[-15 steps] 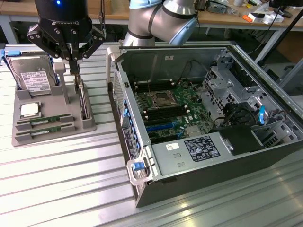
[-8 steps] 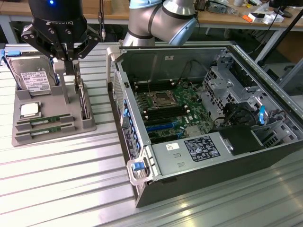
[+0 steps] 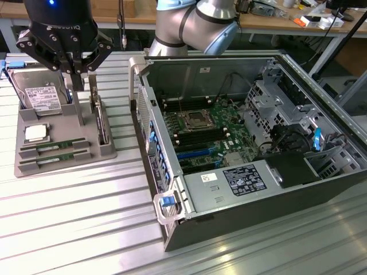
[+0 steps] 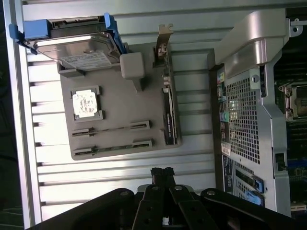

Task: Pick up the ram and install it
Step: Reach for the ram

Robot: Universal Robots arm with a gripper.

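Hovering hand (image 4: 162, 172) (closed, partly cropped), ram (image 3: 54, 147) seen edge-on

Your end effector (image 3: 77, 70) sits high at the exterior view's left, pointing straight down, its black linkages splayed out and the fingers pinched together at the bottom. From the wrist view the fingertips (image 4: 157, 173) meet in one tight point. The silver arm (image 3: 195, 26) with its light-blue joint cap comes in from the exterior view's top middle.
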